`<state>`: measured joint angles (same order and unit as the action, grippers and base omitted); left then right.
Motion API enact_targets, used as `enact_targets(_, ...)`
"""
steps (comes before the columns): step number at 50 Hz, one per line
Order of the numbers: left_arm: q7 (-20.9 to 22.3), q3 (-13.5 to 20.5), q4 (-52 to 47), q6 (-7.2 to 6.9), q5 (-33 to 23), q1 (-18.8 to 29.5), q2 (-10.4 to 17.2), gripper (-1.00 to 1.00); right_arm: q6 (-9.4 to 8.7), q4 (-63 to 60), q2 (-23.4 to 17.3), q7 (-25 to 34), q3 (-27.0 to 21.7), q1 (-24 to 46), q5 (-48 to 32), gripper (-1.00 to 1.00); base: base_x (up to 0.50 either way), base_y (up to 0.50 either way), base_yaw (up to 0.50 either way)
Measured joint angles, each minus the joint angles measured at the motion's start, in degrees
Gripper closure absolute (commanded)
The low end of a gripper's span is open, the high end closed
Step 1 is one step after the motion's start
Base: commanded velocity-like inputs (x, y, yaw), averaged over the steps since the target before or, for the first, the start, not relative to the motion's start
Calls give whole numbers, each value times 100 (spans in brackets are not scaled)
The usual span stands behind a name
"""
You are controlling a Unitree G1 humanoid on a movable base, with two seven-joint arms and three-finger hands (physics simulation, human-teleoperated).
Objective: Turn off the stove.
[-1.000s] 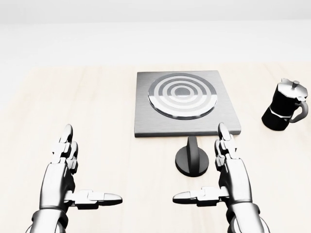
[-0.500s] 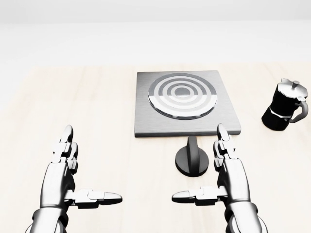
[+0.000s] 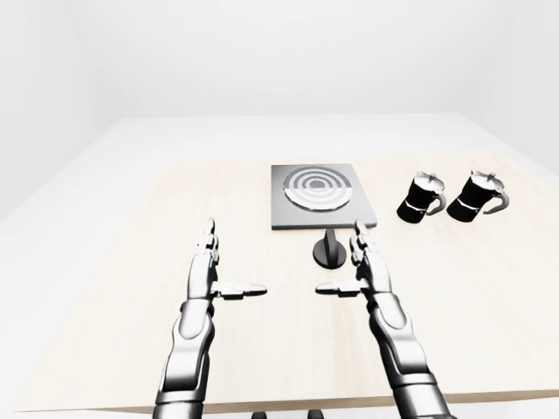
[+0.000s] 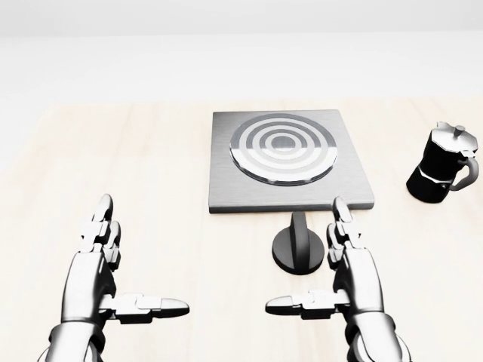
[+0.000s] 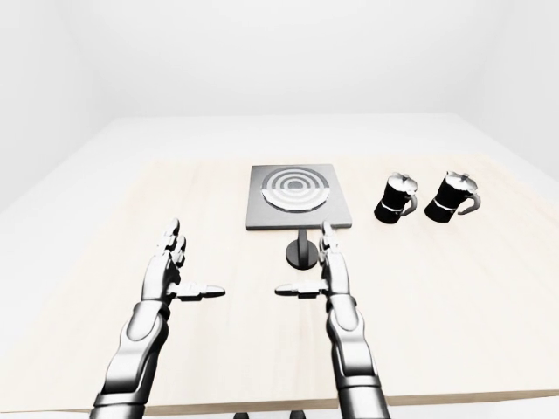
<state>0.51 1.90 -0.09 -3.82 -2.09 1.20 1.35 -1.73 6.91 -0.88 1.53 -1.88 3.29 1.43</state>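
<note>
**Getting the right hand ready for the knob**

The right hand is hanging over the wooden table with its fingers spread wide and its thumb sticking out toward the other hand. It is holding nothing. The black stove knob is sitting just beside this hand, close to the inner side of its fingertips, but the two are not touching. Past the fingertips, a bit farther up in the head view, the stove is lying flat with its ring burner on top.

The left hand is spread open too, well away from the knob, and it is holding nothing.

I think the robot is at the reaching step. Next, the right hand needs to slide over the knob, close its fingers around the raised bar, and twist it.

Two black coffee pots are standing off to the right hand's outer side.
</note>
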Motion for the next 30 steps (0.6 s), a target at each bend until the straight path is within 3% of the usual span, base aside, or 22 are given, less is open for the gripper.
enact_targets(17,11,-3,-7,9,-3,-8,-2,-100,91,510,10,54,-7,158,222,-100,0,0,0)
enact_targets(30,14,-1,-14,-2,5,-7,-4,-100,272,1005,36,109,5,303,344,-100,0,0,0)
